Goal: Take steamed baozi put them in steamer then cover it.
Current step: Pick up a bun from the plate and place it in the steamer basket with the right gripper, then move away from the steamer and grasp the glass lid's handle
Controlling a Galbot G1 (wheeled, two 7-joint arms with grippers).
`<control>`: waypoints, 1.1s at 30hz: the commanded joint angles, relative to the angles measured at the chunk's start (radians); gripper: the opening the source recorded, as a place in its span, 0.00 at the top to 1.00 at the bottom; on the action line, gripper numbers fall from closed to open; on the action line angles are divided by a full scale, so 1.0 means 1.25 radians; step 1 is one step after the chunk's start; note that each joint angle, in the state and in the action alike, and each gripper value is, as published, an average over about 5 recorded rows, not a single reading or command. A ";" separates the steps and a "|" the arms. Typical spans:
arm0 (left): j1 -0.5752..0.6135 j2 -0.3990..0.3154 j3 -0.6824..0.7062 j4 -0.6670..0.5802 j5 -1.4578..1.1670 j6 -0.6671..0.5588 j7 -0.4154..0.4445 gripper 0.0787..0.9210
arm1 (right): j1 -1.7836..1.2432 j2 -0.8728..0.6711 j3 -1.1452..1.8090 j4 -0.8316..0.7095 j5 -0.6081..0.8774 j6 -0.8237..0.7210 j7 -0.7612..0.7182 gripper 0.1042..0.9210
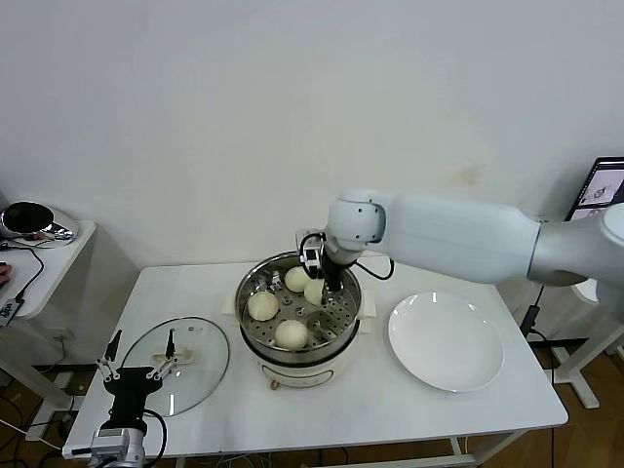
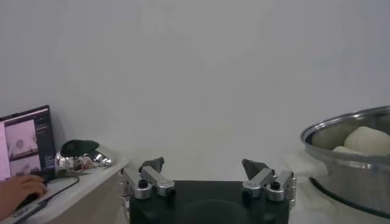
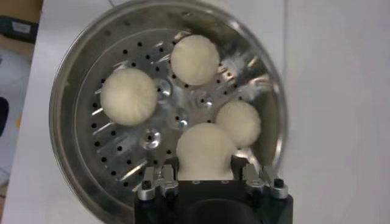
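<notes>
Nearest the head camera: left tool [image 1: 136,375], spread wide and empty, parked at the front-left counter [image 1: 390,400] edge, just before the cover [image 1: 180,364]. Cover lay flat on the counter, left of the steamer [image 1: 298,310], apart from it, handle long axis roughly across the left tool's line. Right tool [image 1: 322,283] over the steamer's back-right, narrowed onto the fourth baozi [image 3: 206,151], held down in the basket. Three other baozi [image 1: 261,305] already seated on the perforated floor. Plate [image 1: 447,341] bare, right of the steamer. Judgement: release comes next; left arm clearly nearer the cover, so lid pick falls to it.
</notes>
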 commanded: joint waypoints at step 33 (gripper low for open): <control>0.001 0.013 -0.003 0.023 -0.012 -0.001 0.008 0.12 | -0.289 -0.330 0.362 0.286 0.065 0.161 0.423 0.12</control>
